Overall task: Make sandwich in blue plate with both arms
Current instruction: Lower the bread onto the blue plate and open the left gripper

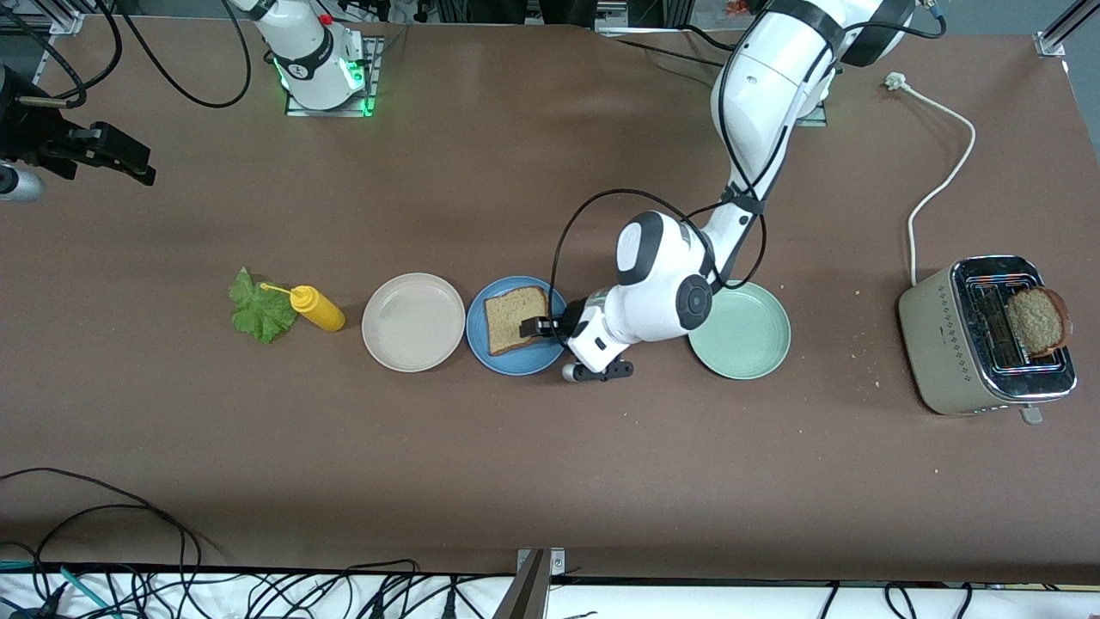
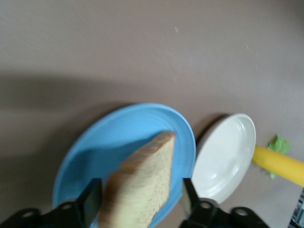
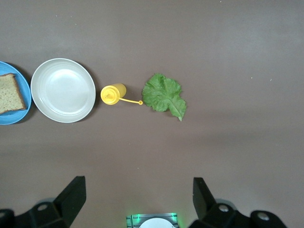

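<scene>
The blue plate sits mid-table, touching the beige plate toward the right arm's end, with the green plate near toward the left arm's end and bare table nearer the front camera. A bread slice is tilted over it, between the left gripper's wide-spread fingers. The right gripper waits, fingers wide, over the right arm's end of the table; the lettuce leaf lies just beside the mustard bottle.

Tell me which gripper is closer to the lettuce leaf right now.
Neither is close; the right is nearer. The right gripper waits open at the right arm's end of the table, up from the lettuce leaf. The left gripper is at the blue plate, around the bread slice.
</scene>
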`<state>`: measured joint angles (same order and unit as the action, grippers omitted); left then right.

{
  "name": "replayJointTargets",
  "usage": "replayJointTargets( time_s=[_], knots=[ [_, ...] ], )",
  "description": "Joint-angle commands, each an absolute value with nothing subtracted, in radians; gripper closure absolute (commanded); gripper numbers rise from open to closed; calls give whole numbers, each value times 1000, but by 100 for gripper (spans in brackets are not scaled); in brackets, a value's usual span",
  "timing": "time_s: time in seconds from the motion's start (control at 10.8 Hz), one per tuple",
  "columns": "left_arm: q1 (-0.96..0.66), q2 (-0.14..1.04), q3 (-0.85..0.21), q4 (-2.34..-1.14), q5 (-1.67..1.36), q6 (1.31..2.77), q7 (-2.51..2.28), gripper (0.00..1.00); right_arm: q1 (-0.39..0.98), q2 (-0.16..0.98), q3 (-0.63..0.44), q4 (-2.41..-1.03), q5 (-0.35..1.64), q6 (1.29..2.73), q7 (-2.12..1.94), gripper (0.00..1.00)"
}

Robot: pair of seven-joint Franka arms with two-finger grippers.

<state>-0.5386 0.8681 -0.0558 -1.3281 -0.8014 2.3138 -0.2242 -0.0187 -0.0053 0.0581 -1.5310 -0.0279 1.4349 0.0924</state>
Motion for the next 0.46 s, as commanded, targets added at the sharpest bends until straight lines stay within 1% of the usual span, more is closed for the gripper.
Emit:
replayJointTargets(
  time_s=[0.0, 0.28, 0.37],
  knots=[
    [-532, 842, 38, -1324, -841, 2290, -210, 0, -17, -3, 58, -1513, -17, 1420, 98, 0],
    [-503, 784, 38, -1335, -827, 2261, -258, 0, -17, -3, 58, -1513, -18, 1420, 100, 0],
    [-459, 758, 37, -1338, -825, 2196, -250, 0, -17, -3, 58, -1513, -24, 1424, 100, 0]
  ],
)
